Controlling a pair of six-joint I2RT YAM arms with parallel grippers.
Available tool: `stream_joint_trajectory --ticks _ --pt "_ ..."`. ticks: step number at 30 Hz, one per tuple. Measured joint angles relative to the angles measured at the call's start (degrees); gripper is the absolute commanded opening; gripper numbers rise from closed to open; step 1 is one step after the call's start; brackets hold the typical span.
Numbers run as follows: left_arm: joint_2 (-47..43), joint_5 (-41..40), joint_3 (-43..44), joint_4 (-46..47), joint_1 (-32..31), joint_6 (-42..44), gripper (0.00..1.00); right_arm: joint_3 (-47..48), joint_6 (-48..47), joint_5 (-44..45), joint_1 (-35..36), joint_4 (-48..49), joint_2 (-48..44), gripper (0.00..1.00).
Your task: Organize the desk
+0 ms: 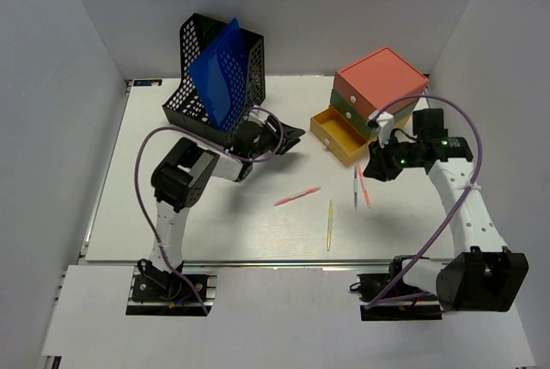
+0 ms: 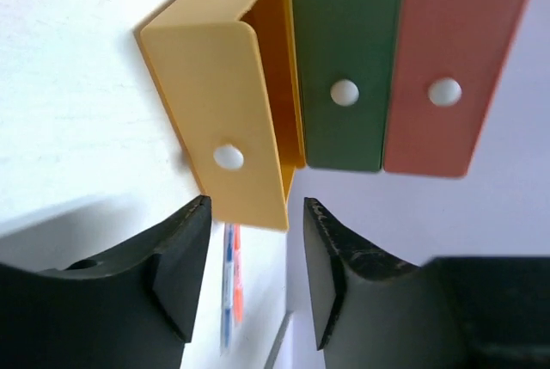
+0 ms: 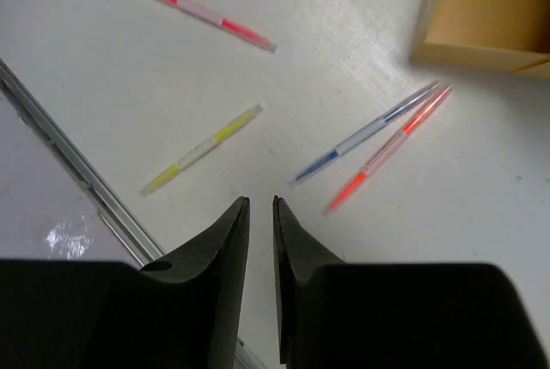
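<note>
Desk (image 1: pixel 215 231): a white ribbed tabletop that fills the floor of the enclosure, with both arm bases at its near edge.

Writing: any print on the pens is too small to read in all three views.

Overhead view only: a black mesh file rack (image 1: pixel 253 59) stands at the far left and holds a blue folder (image 1: pixel 219 72) tilted on its corner. A three-tier drawer unit is seen at the far right, with a coral drawer (image 1: pixel 382 76) on top, a green drawer (image 1: pixel 344 104) in the middle and a yellow drawer (image 1: pixel 337 137) pulled out at the bottom.

Left wrist view: a round white finger hole is resolved in each drawer front. The left gripper (image 2: pixel 256 214) is aimed at the yellow drawer, with its jaws apart and nothing between them.

Right wrist view: the right gripper (image 3: pixel 261 206) hangs above the desk, with its jaws parted by only a narrow slit and nothing held. Four pens are seen lying flat:
- a pink highlighter (image 3: pixel 204 15)
- a yellow pen (image 3: pixel 202 150)
- a blue pen (image 3: pixel 365 132)
- a red-orange pen (image 3: pixel 387 150)

The blue and red-orange pens lie side by side, near the yellow drawer's corner.
</note>
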Motion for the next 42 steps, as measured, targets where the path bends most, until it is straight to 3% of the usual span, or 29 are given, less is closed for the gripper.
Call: stream_joint_trajectory --ticks 3,7,10,13,14,18,27,36,40,42 --pt "-5.6 1.0 -3.1 -2.6 0.7 3.9 0.45 -3.5 0.1 5.0 2.8 0.2 0.0 0.23" --pt "-12.8 2.9 -3.9 -9.1 0.3 11.5 0.25 -8.2 2.4 14.0 6.3 1.2 2.0 0.34" --pt "-18.4 4.2 -4.6 -14.1 -0.3 17.4 0.21 -10.3 4.8 20.2 8.2 2.8 4.6 0.38" --pt "-24.7 4.6 -7.5 -19.6 -0.5 22.6 0.26 -11.1 7.4 25.4 9.6 5.1 6.8 0.38" --pt "-26.9 4.6 -8.7 -21.6 -0.5 24.3 0.35 -11.2 8.0 26.7 9.9 5.9 7.4 0.38" --pt "-36.1 2.9 -12.5 -30.6 -0.3 30.6 0.49 -11.4 10.6 31.8 11.2 9.9 11.0 0.38" --pt "-51.0 -1.7 -20.3 -42.9 -0.2 37.6 0.52 -11.5 15.6 36.4 11.8 16.3 21.1 0.39" --pt "-57.4 -4.3 -24.8 -48.4 -0.2 38.1 0.54 -10.5 18.4 37.9 11.9 19.5 25.8 0.38" --pt "-57.9 -4.7 -25.2 -49.0 -0.3 38.1 0.54 -10.3 18.6 38.2 12.0 20.7 26.1 0.3" --pt "-57.9 -4.9 -25.3 -49.1 -0.3 38.2 0.54 -10.3 18.8 38.4 12.1 21.4 26.1 0.21"
